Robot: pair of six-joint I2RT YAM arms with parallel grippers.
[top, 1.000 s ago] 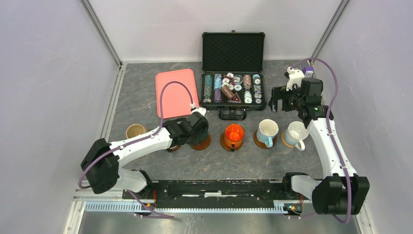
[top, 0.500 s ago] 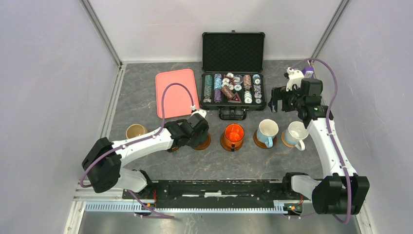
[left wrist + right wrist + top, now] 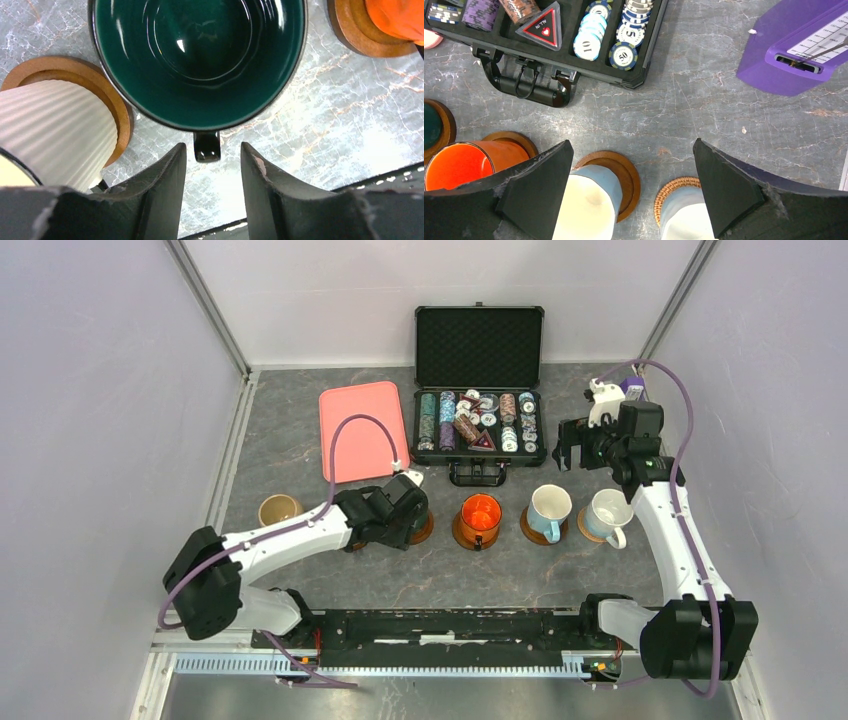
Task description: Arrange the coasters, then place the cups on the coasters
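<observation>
Nearest the wrist camera, the left gripper (image 3: 213,152) stood with its jaws parted. Bare table (image 3: 310,125) showed on each side of the handle (image 3: 206,146), so it gripped nothing. The handle lay dead ahead at 12 o'clock, its long axis running straight back toward the wrist and its end tucked between the fingertips. Beyond it the green cup (image 3: 200,55) sat upright. In the top view a brown coaster (image 3: 427,531) peeked out from under it at 4 o'clock.

By my reading the placing was done and the coming move was a retreat. The clean way out ran toward 6 o'clock, along the handle's axis. Any sideways drift would likely knock a finger against the handle and turn the cup. The ribbed white cup (image 3: 50,130) at 9 o'clock and the orange cup (image 3: 395,17) at 2 o'clock stood close by.

Farther off, in the top view, the tan cup (image 3: 278,508) lay at 9 o'clock from the left gripper, apart from the row. Whether a coaster lay under it I could not tell. The left arm was plainly the nearer one.

Farthest, the right gripper (image 3: 631,145) hung wide open and empty, with the light blue cup (image 3: 589,200) at its 7 o'clock.
</observation>
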